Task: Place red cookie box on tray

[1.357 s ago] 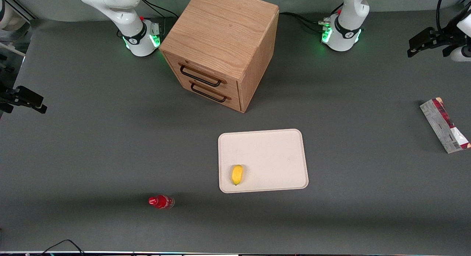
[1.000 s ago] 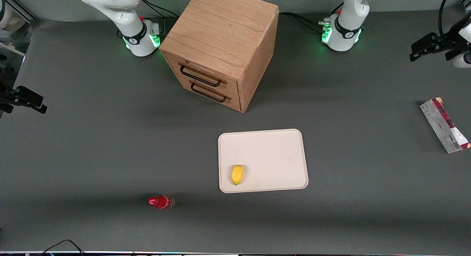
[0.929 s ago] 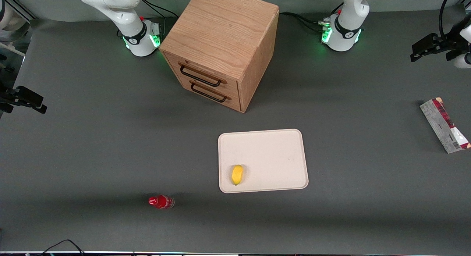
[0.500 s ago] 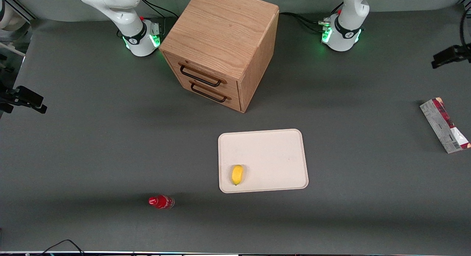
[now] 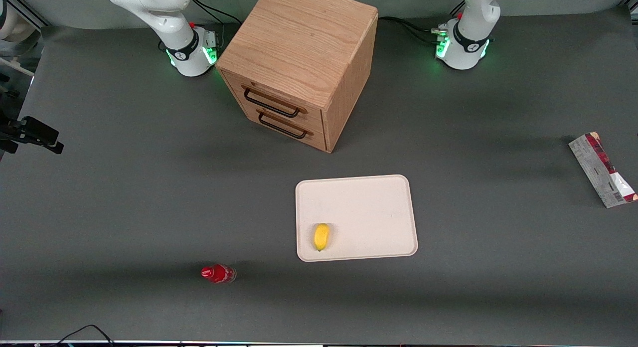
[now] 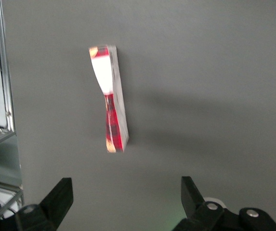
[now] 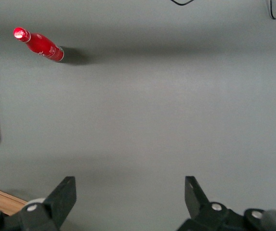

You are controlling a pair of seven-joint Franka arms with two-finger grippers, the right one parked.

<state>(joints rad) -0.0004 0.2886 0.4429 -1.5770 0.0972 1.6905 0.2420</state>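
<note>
nothing is done yet: the tray (image 5: 371, 207) holds only a yellow fruit (image 5: 321, 236), while the red cookie box (image 5: 602, 169) lies well apart toward the working arm's end, the gripper (image 6: 126, 202) spread wide above it, ungrasped.

A dark grey table (image 5: 124, 197) fills the scene, evenly lit with soft shadow bands; a wooden drawer cabinet (image 5: 299, 63) stands near its farther edge.
</note>
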